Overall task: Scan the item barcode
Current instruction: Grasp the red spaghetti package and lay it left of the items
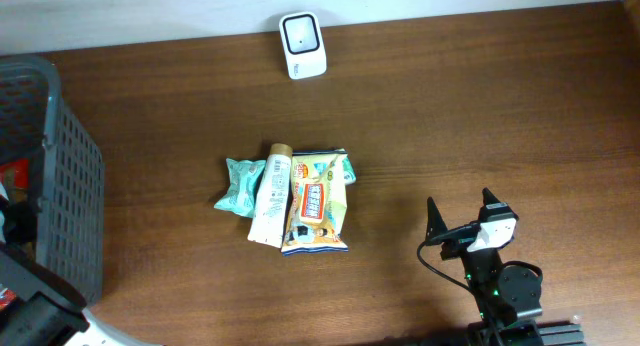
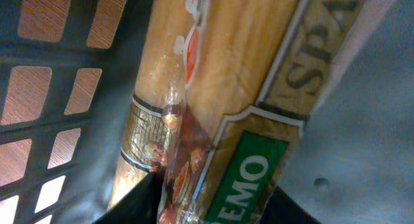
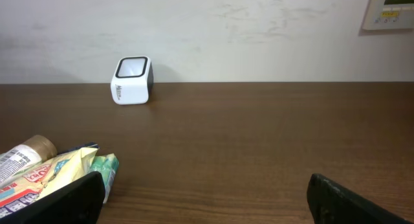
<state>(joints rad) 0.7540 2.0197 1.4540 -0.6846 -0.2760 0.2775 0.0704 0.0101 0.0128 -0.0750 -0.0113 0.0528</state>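
Spaghetti pack in clear plastic wrap with gold edging and a green label band (image 2: 213, 88) lies inside the dark grey plastic mesh basket (image 1: 70, 186) at the left edge of the brown wooden surface (image 1: 480, 106). It fills the left wrist view. The left end effector (image 2: 210, 211) is down in the basket with the pack between its two dark fingertips; whether they are pressed on the wrap or just beside it cannot be told.

At the surface's near right corner, the right end effector (image 1: 462, 214) hovers with its fingers spread wide apart and nothing between them. It faces the white box-shaped barcode scanner with a dark window (image 1: 302, 46), which stands at the far edge against the pale wall.

Four items lie touching in a loose cluster at mid-surface, well apart from both scanner and basket: a crumpled teal packet (image 1: 240, 184), a white tube with a tan cap (image 1: 270, 198) resting partly over it, and a yellow printed snack pouch (image 1: 317, 204) on the right with a second teal-green packet partly under it.
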